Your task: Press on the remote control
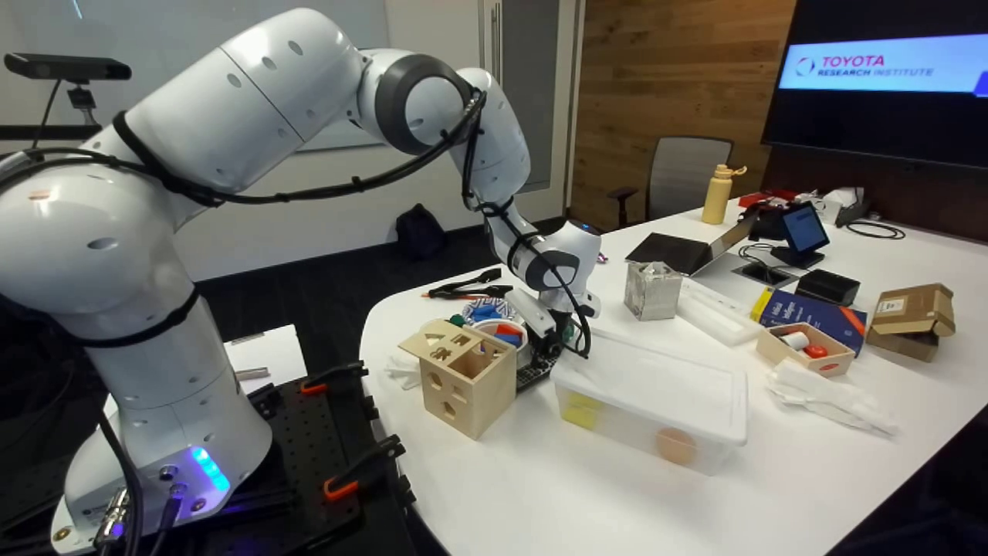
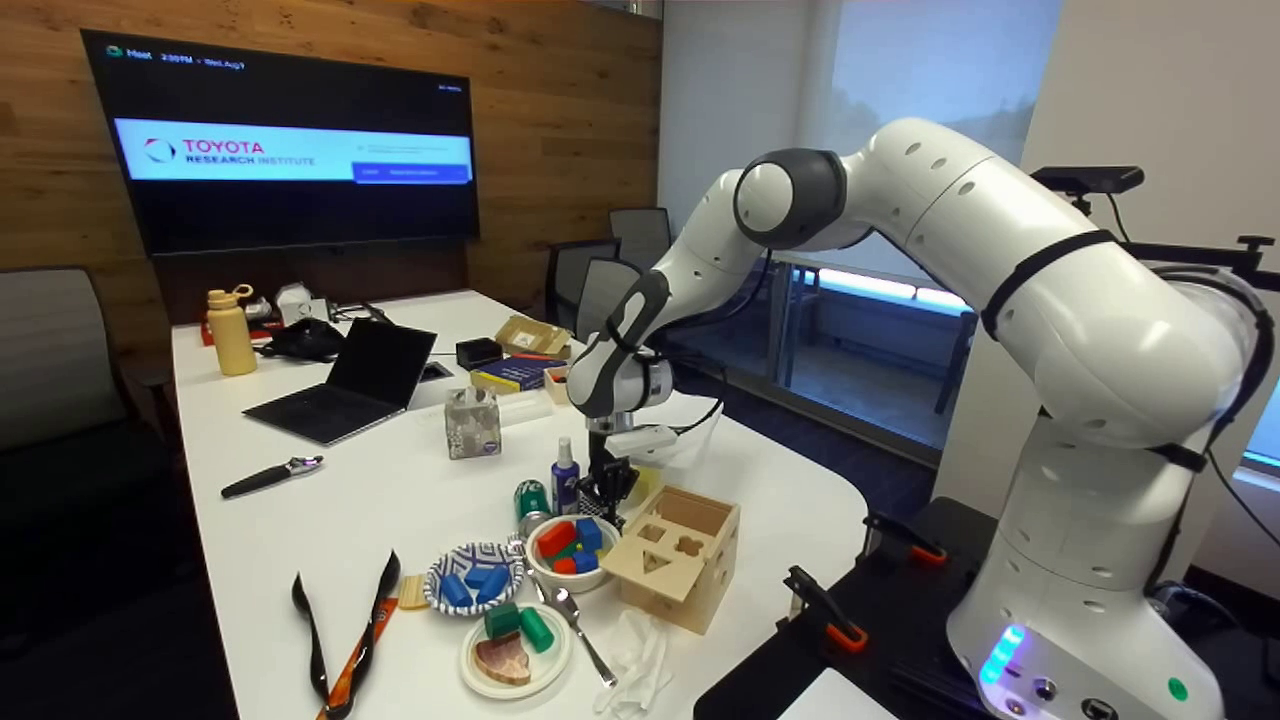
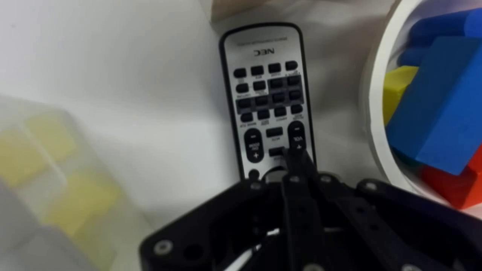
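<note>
In an exterior view I had the arm [image 2: 1040, 260] arched over and angled down beside the white bowl [image 2: 560, 582]; near it I counted one wooden box [image 2: 700, 590] and one plate [image 2: 545, 668] with two green blocks [image 2: 537, 629]. In an exterior view one lidded bin [image 1: 648, 386] stood near the bowl. In the wrist view one remote control [image 3: 269, 94] lay beside the bowl, my gripper [image 3: 297, 153] pressed together over the volume key [image 3: 296, 132], contact unclear.

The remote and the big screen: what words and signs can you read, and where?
"NEC": on the remote control, upside down in the wrist view.
"VOL", "-", "+": its volume button.
"-", "+": its other long button; letters blurred.
"MUTE": beside a short button.
"TOYOTA RESEARCH INSTITUTE": on the screen, both exterior views.
"Meet": the screen's top corner.
The rest: too small or blurred.
</note>
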Action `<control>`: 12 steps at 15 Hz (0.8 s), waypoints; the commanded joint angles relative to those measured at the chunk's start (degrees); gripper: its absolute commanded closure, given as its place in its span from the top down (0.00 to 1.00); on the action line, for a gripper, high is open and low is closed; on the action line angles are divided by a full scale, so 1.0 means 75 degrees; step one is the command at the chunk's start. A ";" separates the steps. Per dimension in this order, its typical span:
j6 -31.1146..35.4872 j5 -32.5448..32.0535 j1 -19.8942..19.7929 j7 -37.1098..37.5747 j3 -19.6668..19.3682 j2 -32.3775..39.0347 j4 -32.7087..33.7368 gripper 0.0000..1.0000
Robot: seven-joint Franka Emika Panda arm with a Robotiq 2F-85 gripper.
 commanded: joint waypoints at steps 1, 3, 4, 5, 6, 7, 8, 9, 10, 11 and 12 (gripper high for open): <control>0.0054 -0.0150 0.0158 0.0177 -0.0111 0.0332 0.0278 0.00; 0.0118 -0.0177 0.0180 0.0183 -0.0121 0.0257 0.0257 0.00; 0.0122 -0.0200 0.0200 0.0192 -0.0130 0.0221 0.0255 0.00; 0.0101 -0.0223 0.0216 0.0199 -0.0141 0.0222 0.0278 0.00; 0.0066 -0.0246 0.0228 0.0202 -0.0157 0.0256 0.0314 0.00; 0.0011 -0.0261 0.0241 0.0215 -0.0173 0.0312 0.0350 0.00; 0.0014 -0.0244 0.0222 0.0198 -0.0153 0.0323 0.0339 0.00; 0.0052 -0.0231 0.0218 0.0199 -0.0145 0.0289 0.0302 0.00; 0.0121 -0.0229 0.0230 0.0219 -0.0149 0.0178 0.0219 0.00; 0.0194 -0.0219 0.0262 0.0286 -0.0160 -0.0016 0.0082 0.00; 0.0230 -0.0237 0.0311 0.0343 -0.0181 -0.0203 -0.0039 0.00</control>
